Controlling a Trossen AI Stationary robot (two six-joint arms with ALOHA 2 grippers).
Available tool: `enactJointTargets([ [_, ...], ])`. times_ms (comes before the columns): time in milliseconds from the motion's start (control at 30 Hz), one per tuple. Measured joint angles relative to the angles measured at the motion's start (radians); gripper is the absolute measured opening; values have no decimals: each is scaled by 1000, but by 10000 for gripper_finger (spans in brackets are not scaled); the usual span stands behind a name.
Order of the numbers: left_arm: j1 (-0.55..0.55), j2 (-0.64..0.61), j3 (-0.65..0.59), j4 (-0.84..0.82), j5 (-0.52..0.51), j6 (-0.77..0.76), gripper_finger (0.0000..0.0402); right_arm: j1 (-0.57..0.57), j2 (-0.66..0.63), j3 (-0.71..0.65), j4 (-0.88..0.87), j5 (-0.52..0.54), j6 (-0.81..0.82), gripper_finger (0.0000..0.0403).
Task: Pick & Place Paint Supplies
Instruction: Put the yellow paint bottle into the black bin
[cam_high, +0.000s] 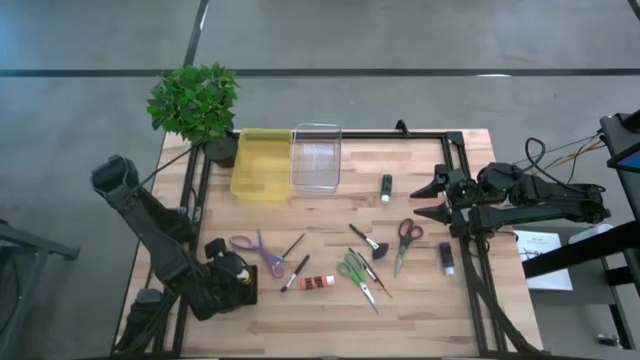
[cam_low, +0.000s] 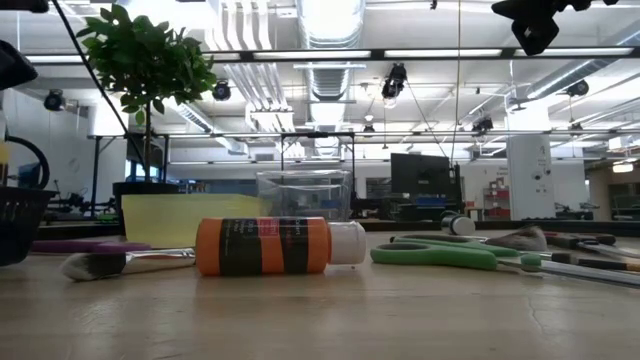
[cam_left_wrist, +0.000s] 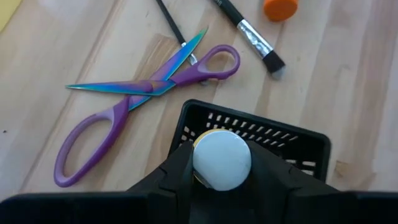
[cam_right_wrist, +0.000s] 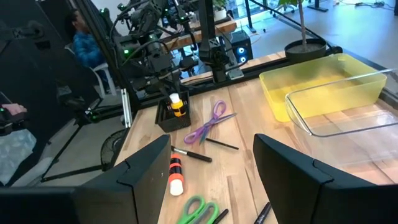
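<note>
Yellow paint bottle (cam_left_wrist: 221, 158), white cap up and upright, is pinched in the left gripper (cam_high: 232, 272) directly above the black basket (cam_left_wrist: 249, 134) at the high view's lower left, while the right gripper (cam_high: 432, 198) waits spread at right.

Robotics lab or workshop, open industrial hall with exposed ceiling ducts (cam_low: 330, 30) and strip lighting, grey concrete floor (cam_high: 400, 40), dark monitor (cam_low: 420, 172) and equipment racks in background, seated person (cam_right_wrist: 84, 43) beside cabled rig frames, wooden desk (cam_high: 330, 310) on black metal frame
</note>
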Motion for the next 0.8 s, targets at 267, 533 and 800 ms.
enactJointTargets([
  [267, -1, -3, -54, 66, -9, -22, 119, 0, 0, 0, -3, -1, 1, 228],
  [533, -2, -13, -63, 73, 19, -10, 243, 0, 1, 0, -3, -1, 3, 228],
  [800, -2, -57, -64, 61, -2, 6, 287, 0, 2, 0, -3, -3, 3, 228],
])
